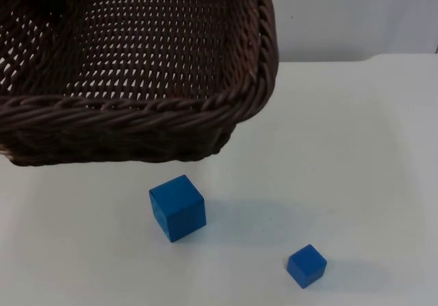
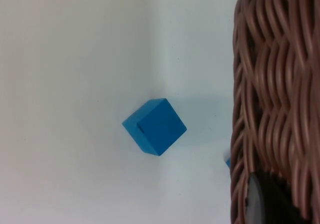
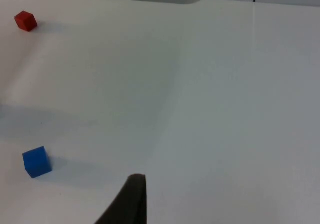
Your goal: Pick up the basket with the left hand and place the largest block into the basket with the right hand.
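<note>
Top view: wicker basket (image 1: 137,80) raised above the counter (image 1: 356,148)
Left hand (image 2: 265,204) clamps its rim; large blue block (image 1: 178,207) sits below, small blue block (image 1: 306,265) nearby; right hand (image 3: 131,199) unclear

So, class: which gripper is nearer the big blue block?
Left. The left gripper holds the basket just beside the big blue block; the right gripper hangs over bare table, farther off.

From my station, the basket (image 1: 137,100) runs off the top view's upper and left edges. In the left wrist view its wall (image 2: 272,103) hides most of a second blue block (image 2: 228,162).
</note>
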`<action>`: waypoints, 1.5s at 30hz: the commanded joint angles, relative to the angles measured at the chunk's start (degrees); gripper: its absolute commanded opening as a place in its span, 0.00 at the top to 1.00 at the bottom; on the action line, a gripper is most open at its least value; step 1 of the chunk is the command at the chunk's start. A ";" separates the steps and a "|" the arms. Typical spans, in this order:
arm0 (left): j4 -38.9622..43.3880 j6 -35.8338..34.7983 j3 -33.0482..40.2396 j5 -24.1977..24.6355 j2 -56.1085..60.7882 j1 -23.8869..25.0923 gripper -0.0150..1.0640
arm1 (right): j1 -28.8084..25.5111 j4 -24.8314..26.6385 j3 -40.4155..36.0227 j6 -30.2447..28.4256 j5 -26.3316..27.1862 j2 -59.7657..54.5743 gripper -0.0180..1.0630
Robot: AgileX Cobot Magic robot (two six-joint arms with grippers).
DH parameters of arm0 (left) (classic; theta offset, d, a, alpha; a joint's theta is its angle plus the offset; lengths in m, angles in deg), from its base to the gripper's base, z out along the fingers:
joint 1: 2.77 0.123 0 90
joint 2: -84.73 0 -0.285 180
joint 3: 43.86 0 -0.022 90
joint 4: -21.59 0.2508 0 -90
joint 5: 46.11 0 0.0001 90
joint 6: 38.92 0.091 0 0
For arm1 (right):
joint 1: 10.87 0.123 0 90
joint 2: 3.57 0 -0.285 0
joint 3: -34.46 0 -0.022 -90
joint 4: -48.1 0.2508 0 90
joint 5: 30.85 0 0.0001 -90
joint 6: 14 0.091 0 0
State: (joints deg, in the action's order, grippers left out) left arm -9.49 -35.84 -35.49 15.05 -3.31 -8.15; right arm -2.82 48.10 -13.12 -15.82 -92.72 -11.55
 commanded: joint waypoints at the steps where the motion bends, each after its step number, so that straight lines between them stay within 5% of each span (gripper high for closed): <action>1: -1.72 -0.41 -0.06 0.35 0.72 0.17 0.99 | -0.38 -0.49 0.92 -0.81 1.87 0.19 0.01; 21: -1.25 -0.41 -0.06 1.39 0.72 0.17 0.99 | -0.38 -1.10 8.35 -2.37 25.65 -37.49 0.01; 27: -1.07 -0.41 -0.06 1.39 0.72 0.17 0.99 | -0.38 -0.85 8.60 -9.46 33.92 -51.33 0.01; 33: -0.84 -0.41 -0.06 1.39 0.72 0.17 0.99 | -0.13 -0.85 8.60 -9.63 40.29 -61.92 0.01; 45: -0.38 -0.41 -0.06 1.39 0.72 0.17 0.99 | 11.56 -0.95 8.60 -14.29 57.81 -80.75 0.01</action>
State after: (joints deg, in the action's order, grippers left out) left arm -9.02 -35.92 -35.49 16.35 -3.27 -8.15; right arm 6.30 47.25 -4.74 -29.41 -39.26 -89.23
